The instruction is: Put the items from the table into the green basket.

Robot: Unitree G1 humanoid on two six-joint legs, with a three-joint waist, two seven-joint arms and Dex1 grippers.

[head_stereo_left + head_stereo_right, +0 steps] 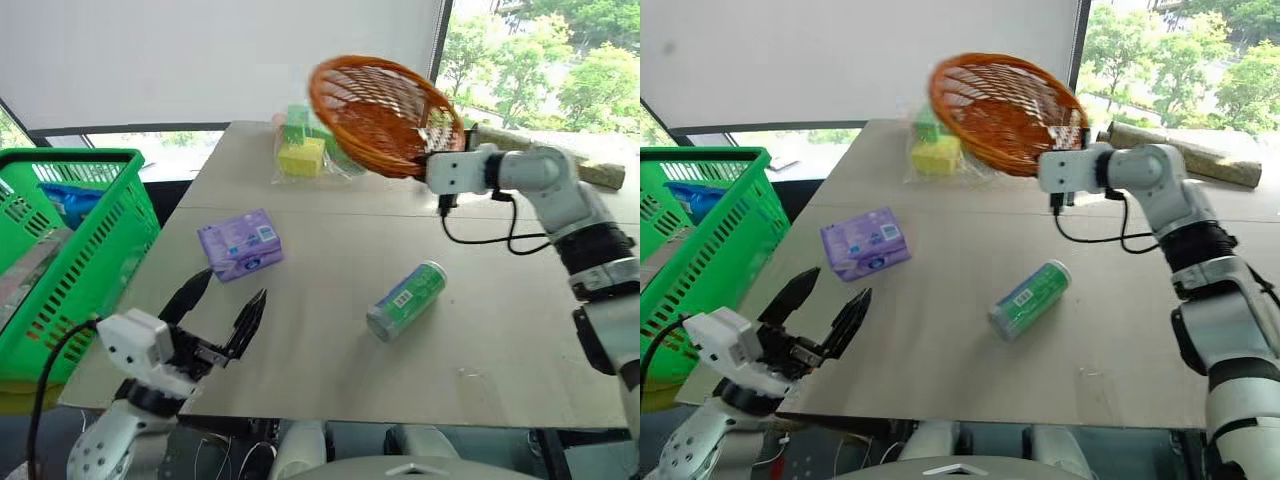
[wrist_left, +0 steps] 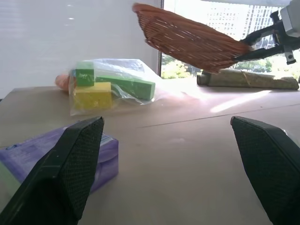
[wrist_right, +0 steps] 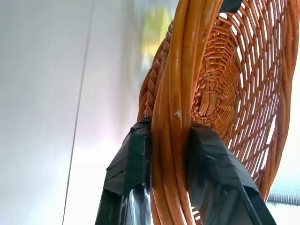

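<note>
The bench is carrying both task items, and neither is lying in the green basket yet, which is standing off the bench's left edge with some blue stuff already inside. The orange wicker basket is hanging tilted in the air over the far side of the bench, its rim pinched between the closed fingers of the right tool. That hold is looking thin: with only the rim clamped, the basket may be twisting or slipping out and dropping onto the clear bag of blocks below it, or rolling toward the green can. The can is lying on its side near the middle of the bench, so any knock is likely sending it rolling off the near edge. The purple tissue pack is lying just ahead of the left tool, whose fingers are standing wide apart and empty; being soft, it may be squashing or sliding under a shallow pinch. Nothing is standing between that tool and the pack.
</note>
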